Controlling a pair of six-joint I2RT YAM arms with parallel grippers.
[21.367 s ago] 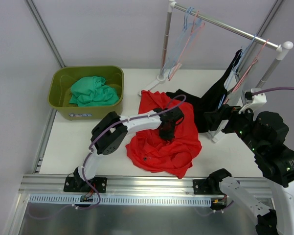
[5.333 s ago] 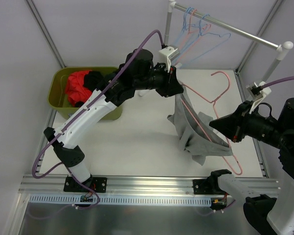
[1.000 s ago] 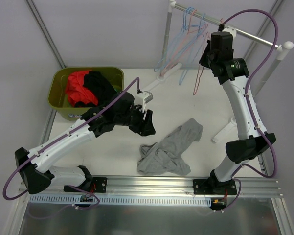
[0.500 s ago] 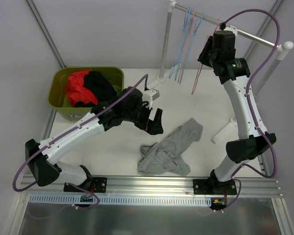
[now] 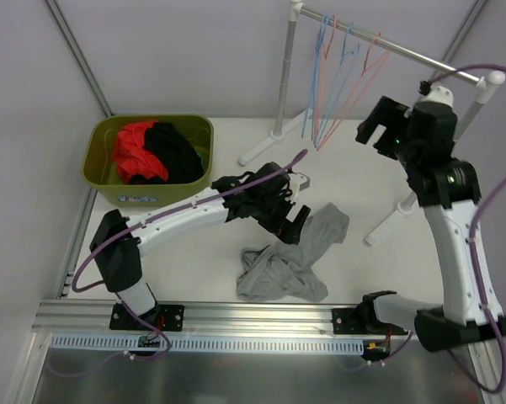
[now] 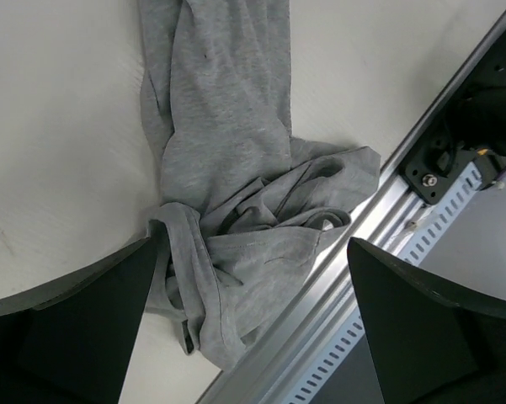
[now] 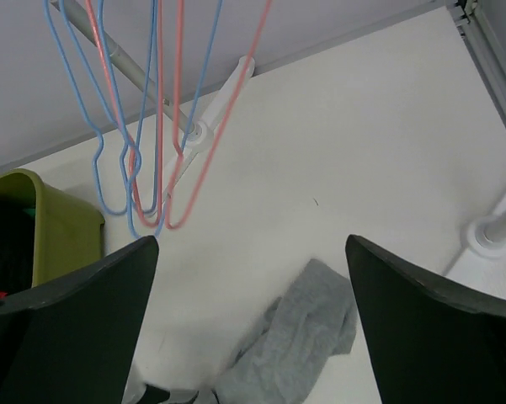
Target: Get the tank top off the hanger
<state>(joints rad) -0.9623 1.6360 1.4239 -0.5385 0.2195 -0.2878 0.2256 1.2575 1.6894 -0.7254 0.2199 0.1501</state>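
The grey tank top (image 5: 279,263) lies crumpled on the white table by the near edge, off any hanger. My left gripper (image 5: 295,225) hovers just above its upper part, open and holding nothing. In the left wrist view the tank top (image 6: 227,160) fills the space between and beyond the left gripper (image 6: 253,324). Several bare blue and pink hangers (image 5: 330,84) hang on the rail. My right gripper (image 5: 373,124) is raised to the right of them, open and empty. The right wrist view shows the hangers (image 7: 157,126) and the tank top (image 7: 299,337) far below.
A green bin (image 5: 109,181) at the back left holds red and black clothes. The rack's white feet (image 5: 261,150) and right post (image 5: 467,118) stand on the table. An aluminium rail (image 6: 345,278) runs along the near edge, close to the tank top.
My left gripper has swung right over the tank top and opened. My right gripper has opened, left the pink hanger on the rail and drawn back to the right.
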